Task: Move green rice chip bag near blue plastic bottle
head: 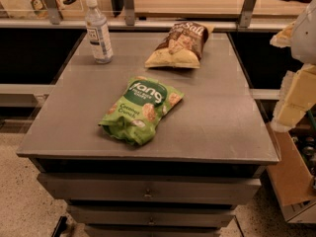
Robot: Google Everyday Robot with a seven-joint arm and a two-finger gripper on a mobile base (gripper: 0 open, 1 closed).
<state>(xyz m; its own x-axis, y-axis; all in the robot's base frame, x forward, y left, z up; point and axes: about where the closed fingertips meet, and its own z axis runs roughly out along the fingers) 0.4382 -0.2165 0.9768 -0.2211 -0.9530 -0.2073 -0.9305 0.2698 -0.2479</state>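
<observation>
Lettering "Coconut Crunch" marks the green rice chip bag (140,110), left of the hand (296,90); that grips nothing.

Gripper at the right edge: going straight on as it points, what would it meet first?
The gripper seems to point down-left; likely the table near its right edge, not the green rice chip bag; depth unclear.
</observation>
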